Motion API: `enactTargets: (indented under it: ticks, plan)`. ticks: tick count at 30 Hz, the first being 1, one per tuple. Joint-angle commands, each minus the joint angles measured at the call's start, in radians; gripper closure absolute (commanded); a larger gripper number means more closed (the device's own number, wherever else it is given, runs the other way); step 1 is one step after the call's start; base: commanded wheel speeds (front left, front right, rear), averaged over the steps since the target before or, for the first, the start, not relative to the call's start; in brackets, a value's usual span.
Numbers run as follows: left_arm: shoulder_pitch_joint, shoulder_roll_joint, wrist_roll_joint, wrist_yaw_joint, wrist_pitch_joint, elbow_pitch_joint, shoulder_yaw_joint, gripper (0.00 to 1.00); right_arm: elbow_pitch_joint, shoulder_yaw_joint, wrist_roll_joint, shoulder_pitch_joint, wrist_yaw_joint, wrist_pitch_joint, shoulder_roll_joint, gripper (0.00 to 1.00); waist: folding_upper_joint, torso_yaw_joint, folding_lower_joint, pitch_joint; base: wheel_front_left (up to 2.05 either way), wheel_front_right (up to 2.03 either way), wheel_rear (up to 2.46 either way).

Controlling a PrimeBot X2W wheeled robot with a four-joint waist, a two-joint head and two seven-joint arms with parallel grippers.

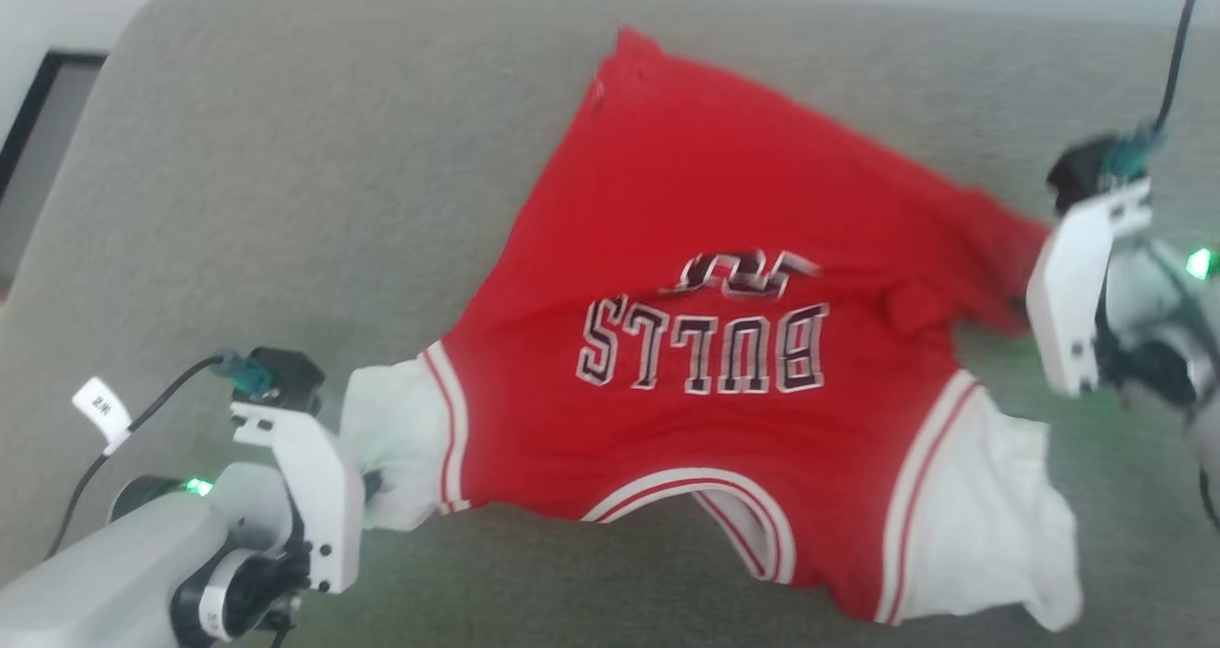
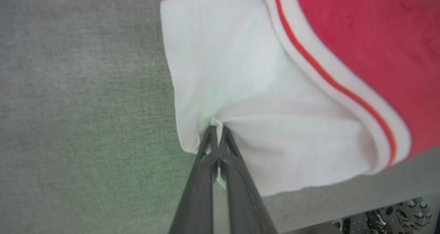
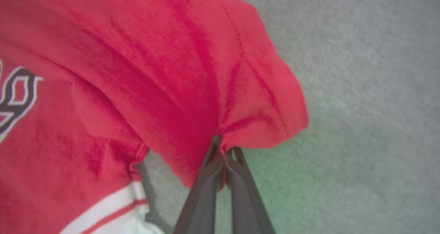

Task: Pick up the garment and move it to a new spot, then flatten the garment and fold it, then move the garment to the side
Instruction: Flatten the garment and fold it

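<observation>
The garment (image 1: 705,343), a red jersey with white sleeves and upside-down "BULLS" lettering, lies spread and rumpled on the grey cushion (image 1: 286,200). At the lower left of the head view, my left gripper (image 1: 367,484) is shut on the edge of the white sleeve (image 2: 240,89); the left wrist view shows its fingers (image 2: 237,179) pinched together on that cloth. At the right of the head view, my right gripper (image 1: 1025,300) is shut on a bunched red corner of the hem (image 3: 261,124), and its fingers (image 3: 206,192) meet on that fabric in the right wrist view.
The grey cushion extends well beyond the jersey on the left and at the back. A dark-framed panel (image 1: 38,124) stands past its left edge. Cables (image 1: 1177,48) trail from both wrists. The cushion's front edge (image 2: 343,220) runs just beyond the held sleeve.
</observation>
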Motion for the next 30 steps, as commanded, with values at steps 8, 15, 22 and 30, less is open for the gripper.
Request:
enactTargets:
  ticks: [8,15,22,30]
  plan:
    - [0.058,0.058,-0.027,0.049,-0.006,-0.060,0.017,1.00,-0.291,-0.076,0.068,0.318,0.000,0.064,-0.066,1.00,0.0000,-0.108,-0.0001,-0.066,0.00,0.00,0.00]
    - [0.055,0.074,-0.025,0.070,0.001,-0.094,0.020,1.00,-0.440,-0.245,-0.009,0.559,0.000,0.038,0.012,1.00,0.0000,-0.128,-0.0001,-0.062,0.00,0.00,0.00]
    - [0.046,0.070,-0.013,0.069,-0.001,-0.103,0.016,1.00,-0.418,-0.346,-0.124,0.671,0.000,-0.027,0.134,0.58,0.0000,-0.132,-0.0001,-0.048,0.00,0.00,0.00]
    - [0.052,0.074,-0.015,0.070,-0.009,-0.105,0.021,1.00,-0.521,-0.400,-0.149,0.651,-0.001,-0.028,0.160,0.00,0.0000,-0.125,-0.0001,-0.040,0.00,0.00,0.00]
